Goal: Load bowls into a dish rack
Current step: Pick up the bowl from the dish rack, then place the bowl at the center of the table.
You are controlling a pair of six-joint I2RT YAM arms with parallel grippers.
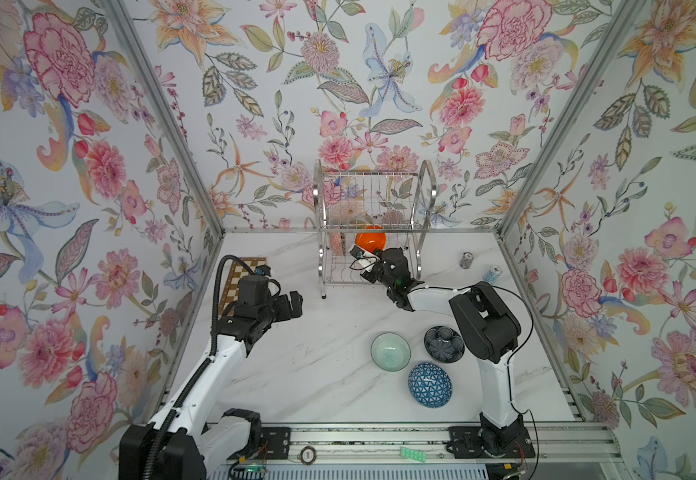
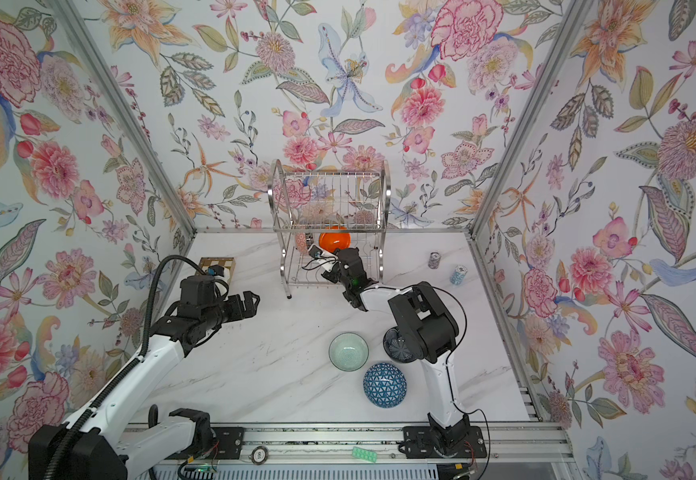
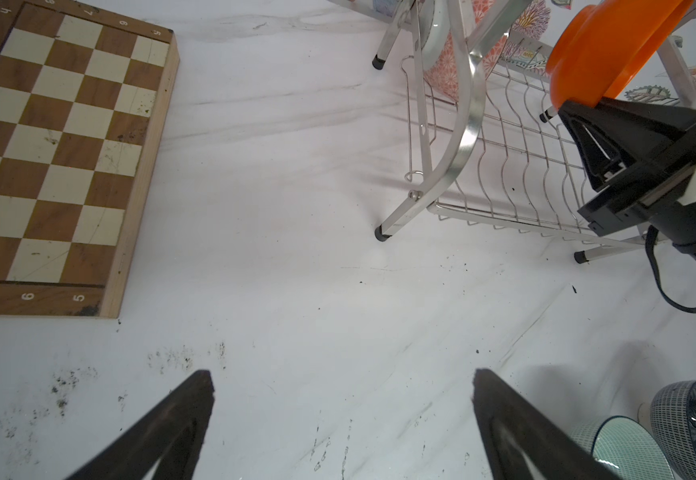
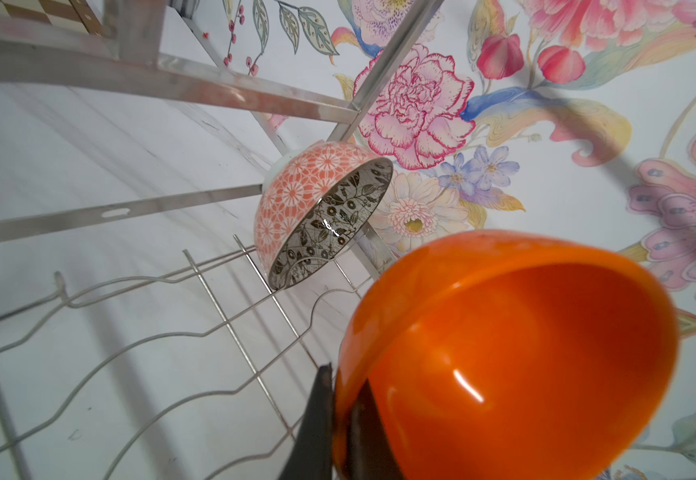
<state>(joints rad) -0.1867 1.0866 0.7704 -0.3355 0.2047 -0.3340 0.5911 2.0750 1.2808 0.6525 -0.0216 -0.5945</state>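
Left claw (image 3: 343,374), jaws apart, hovers above table (image 3: 275,249) facing chessboard (image 3: 59,145) and dish rack (image 3: 468,124).

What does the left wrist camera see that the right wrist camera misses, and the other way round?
Only the left wrist view: the mint bowl, the navy bowl and the open left gripper. Only the right wrist view: the black-and-white inside of the floral bowl. Both: the orange bowl, pinched at its rim by the right gripper, and the dish rack.
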